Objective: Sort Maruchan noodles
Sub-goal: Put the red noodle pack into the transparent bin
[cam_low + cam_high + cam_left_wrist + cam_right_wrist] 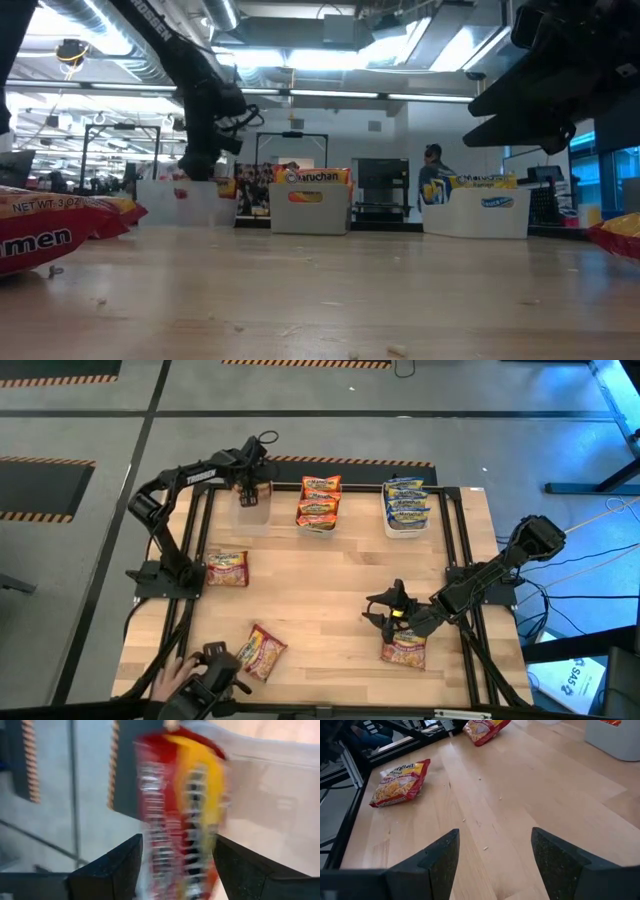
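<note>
My left gripper [247, 490] hangs over the clear far-left tub [254, 502], fingers pointing steeply down. Between its spread fingers stands a red-and-yellow noodle packet [180, 815], blurred, its lower end toward the tub [270, 795]. My right gripper [392, 612] hovers open over bare wood [490, 820], just beyond a red packet [403, 650]. Two more red packets [227, 567] [262, 650] lie flat on the table. Orange packets fill the middle tub [319, 500], and blue-and-yellow ones fill the right tub [406, 507]. My left gripper has its fingers [125, 865] on either side of the red-and-yellow packet's long edges [150, 845], coming from above. The packet stands on end between them over the tub. Whether the fingers touch it, I cannot tell, since the packet is blurred.
A person's hand [178, 675] rests on a dark device [215, 680] at the table's near left corner. A black frame [460, 550] runs along the table's sides. Open wood lies in the table's middle [320, 590].
</note>
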Controlling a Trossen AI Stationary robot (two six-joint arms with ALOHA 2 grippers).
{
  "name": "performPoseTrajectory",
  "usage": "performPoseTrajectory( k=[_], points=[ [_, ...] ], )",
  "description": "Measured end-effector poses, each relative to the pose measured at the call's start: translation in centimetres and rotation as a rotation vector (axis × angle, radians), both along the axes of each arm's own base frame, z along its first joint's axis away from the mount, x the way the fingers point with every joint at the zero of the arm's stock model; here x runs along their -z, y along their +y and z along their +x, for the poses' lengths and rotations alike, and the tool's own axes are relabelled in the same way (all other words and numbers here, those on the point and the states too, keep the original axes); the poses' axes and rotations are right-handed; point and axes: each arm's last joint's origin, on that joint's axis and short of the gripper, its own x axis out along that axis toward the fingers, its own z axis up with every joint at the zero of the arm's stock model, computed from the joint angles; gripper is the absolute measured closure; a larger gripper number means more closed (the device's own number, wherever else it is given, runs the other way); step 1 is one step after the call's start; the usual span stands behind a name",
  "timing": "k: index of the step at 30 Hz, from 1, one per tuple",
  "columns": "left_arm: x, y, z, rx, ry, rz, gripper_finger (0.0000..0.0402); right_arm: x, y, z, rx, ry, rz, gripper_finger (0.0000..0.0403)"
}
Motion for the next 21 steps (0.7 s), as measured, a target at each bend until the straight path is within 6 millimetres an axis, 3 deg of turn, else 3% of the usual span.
performPoseTrajectory(
  k=[4,13,17,21],
  points=[
    [-1.4,-0.1,-0.1,0.011,-0.021,0.062,0.0171,-0.1,0.0,0.0,-0.001,-0.005,0.003,0.0171],
    [-2.1,-0.7,0.6,0.028,-0.019,0.104,0.0172,-0.1,0.1,0.1,-0.009,-0.012,-0.009,0.0171],
    [-4.2,-1.7,1.2,0.05,-0.05,0.167,0.0172,-0.1,0.0,0.1,-0.009,-0.009,-0.01,0.0171],
    [-7.6,-3.1,1.5,0.042,-0.127,0.263,0.0172,-0.1,0.1,0.1,-0.036,0.0,0.004,0.0171]
  ],
)
